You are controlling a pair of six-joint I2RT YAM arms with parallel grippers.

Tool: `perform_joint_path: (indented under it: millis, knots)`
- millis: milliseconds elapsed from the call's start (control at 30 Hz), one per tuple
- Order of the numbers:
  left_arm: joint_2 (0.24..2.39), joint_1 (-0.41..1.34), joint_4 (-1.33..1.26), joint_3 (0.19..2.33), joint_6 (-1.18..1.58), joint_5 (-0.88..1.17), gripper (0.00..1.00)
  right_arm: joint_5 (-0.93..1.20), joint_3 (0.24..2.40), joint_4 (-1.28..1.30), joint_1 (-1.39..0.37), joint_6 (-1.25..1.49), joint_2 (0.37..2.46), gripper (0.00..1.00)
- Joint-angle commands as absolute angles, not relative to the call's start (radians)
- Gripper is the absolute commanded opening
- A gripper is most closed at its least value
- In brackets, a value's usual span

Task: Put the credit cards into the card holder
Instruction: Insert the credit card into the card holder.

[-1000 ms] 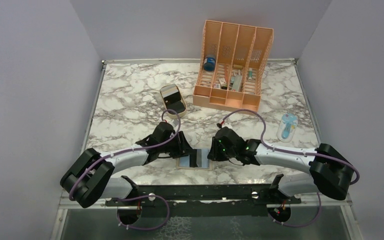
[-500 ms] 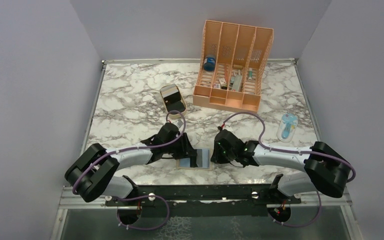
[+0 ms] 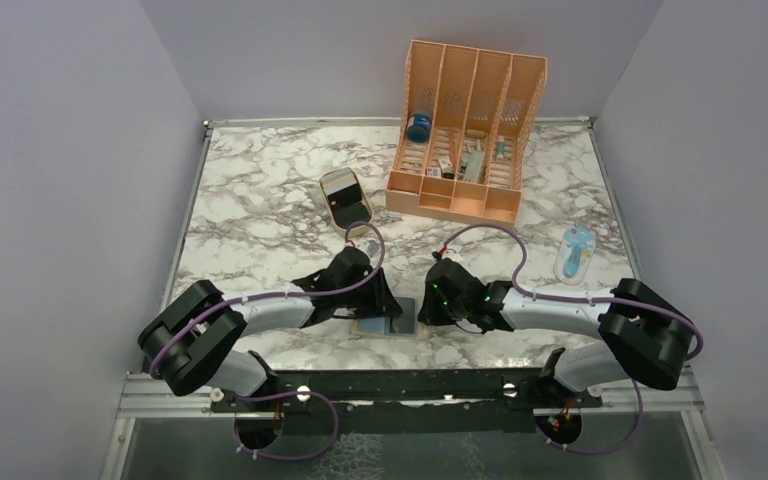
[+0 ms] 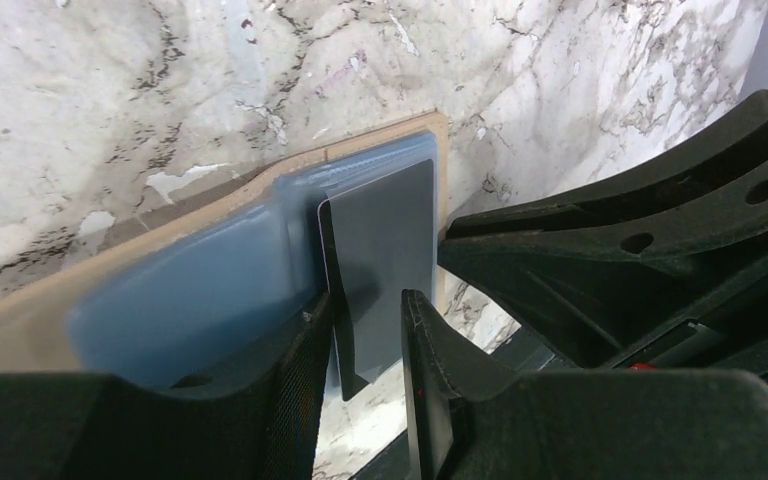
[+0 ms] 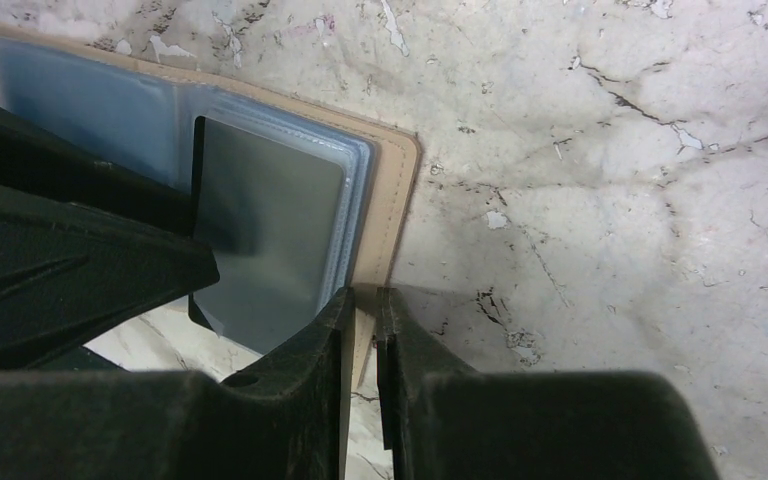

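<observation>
Marble desk [image 3: 260, 200], plain pale walls: one card partway in, both arms at the holder.
We note the open card holder [image 3: 372, 327] lying flat near the desk's front edge, between the arms. A dark credit card [image 4: 385, 240] sits partway in its light-blue pocket, its long axis running front to back, across the way into the sleeve. The left jaws, the nearer pair, stand half-closed astride the card's free edge; we cannot tell whether they bite. The right jaws are narrow, pinching the holder's tan edge just beside the pocket. We judge the coming push runs across that axis, away from the left jaws.
</observation>
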State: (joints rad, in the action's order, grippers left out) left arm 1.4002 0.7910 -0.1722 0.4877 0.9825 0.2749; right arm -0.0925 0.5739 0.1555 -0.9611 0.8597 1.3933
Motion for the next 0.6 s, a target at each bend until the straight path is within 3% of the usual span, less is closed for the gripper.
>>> perform_joint_path:
  millis: [0, 200, 400, 500, 567]
  knots:
    - [1.406, 0.829, -0.211, 0.524, 1.004, 0.233, 0.34, -0.117, 0.572, 0.164, -0.966, 0.85, 1.419, 0.15]
    - [1.412, 0.838, -0.2, 0.524, 1.011, 0.231, 0.4, -0.188, 0.592, 0.227, -0.965, 0.833, 1.374, 0.15]
    - [1.379, 0.838, -0.094, 0.549, 0.982, 0.179, 0.45, -0.251, 0.598, 0.292, -0.966, 0.81, 1.29, 0.27]
    - [1.358, 0.836, 0.023, 0.619, 0.899, 0.106, 0.6, -0.268, 0.565, 0.259, -0.965, 0.768, 1.23, 0.29]
    - [1.355, 0.83, 0.106, 0.681, 0.829, 0.058, 0.63, -0.272, 0.549, 0.249, -0.966, 0.752, 1.188, 0.32]
